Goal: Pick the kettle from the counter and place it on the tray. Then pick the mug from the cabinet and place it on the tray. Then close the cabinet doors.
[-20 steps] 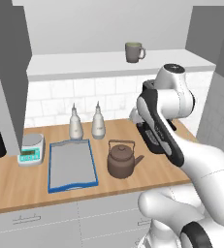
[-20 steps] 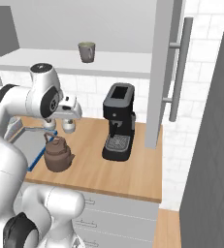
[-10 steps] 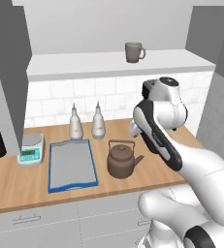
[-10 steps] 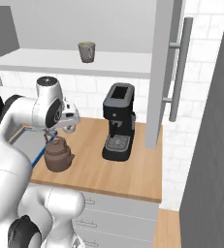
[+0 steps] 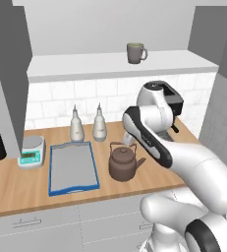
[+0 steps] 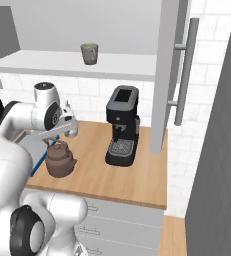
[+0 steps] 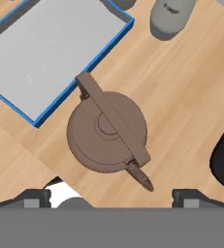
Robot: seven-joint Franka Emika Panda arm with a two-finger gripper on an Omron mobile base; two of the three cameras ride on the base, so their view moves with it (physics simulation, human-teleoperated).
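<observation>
**kitchenbot_fan:** ok so what's the layout here? Start with the big stuff.

**panda_watcher:** Biggest thing is the counter (image 5: 16,189), a long light wood top over pale grey drawers. Above it the cabinet (image 5: 115,66) is wide open, pale shelf inside, and one of the cabinet doors (image 6: 169,75) is swung out on the right with its metal bar handle showing. There's a black coffee machine (image 6: 122,125) standing on the counter under that door, right end of the worktop.

**kitchenbot_fan:** and the tray?

**panda_watcher:** The tray (image 5: 53,189), blue rim with a grey bottom, lies flat on the counter with nothing on it. The kettle (image 5: 123,162) sits on the wood just beside the tray's right edge, not touching it, upright, spout pointing away from the tray. Behind them, against the tiles, are two pale bottles (image 5: 76,125). A small white kitchen scale (image 5: 31,151) is just left of the tray.

**kitchenbot_fan:** mug?

**panda_watcher:** The mug (image 5: 135,52) is up on the cabinet shelf, handle to the right in the left base view.

**kitchenbot_fan:** is the arm grabbing anything?

**panda_watcher:** Nope. The gripper (image 7: 112,196) hangs above the kettle looking straight down on it, fingers spread wide, tips (image 7: 36,196) either side of the view's bottom edge. Nothing between them, no contact with the arched handle.
</observation>
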